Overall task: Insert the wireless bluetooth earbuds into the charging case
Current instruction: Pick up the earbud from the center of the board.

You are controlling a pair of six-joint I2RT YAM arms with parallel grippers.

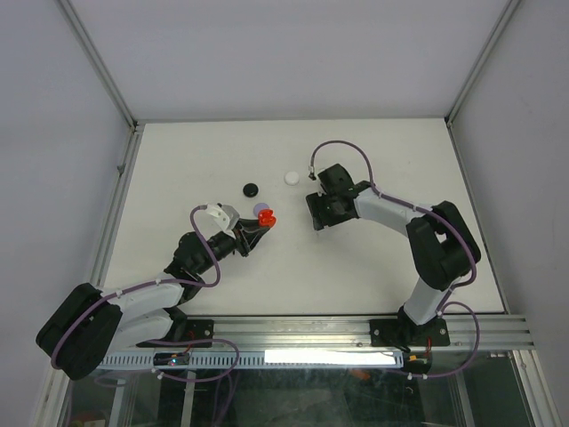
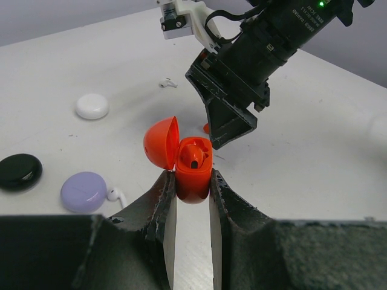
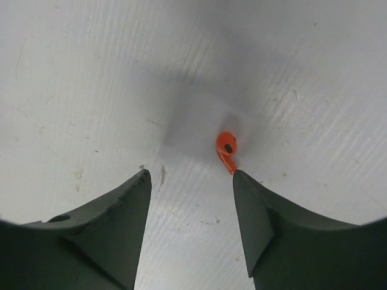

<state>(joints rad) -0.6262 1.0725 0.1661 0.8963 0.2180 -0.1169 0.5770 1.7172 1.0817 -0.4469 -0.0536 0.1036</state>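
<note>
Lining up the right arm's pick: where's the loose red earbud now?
Right wrist view: the red earbud lies on the table just ahead of the open right gripper, beside the finger at picture right.

The red charging case is glossy moulded plastic, light glinting off its domed lid — the red earbud shares that sheen. The desk is matt white, faintly scuffed and speckled. The left fingers look dull black and grainy; the purple case, lower left, is satin-smooth.

Earbud lies on table, right of case.
</note>
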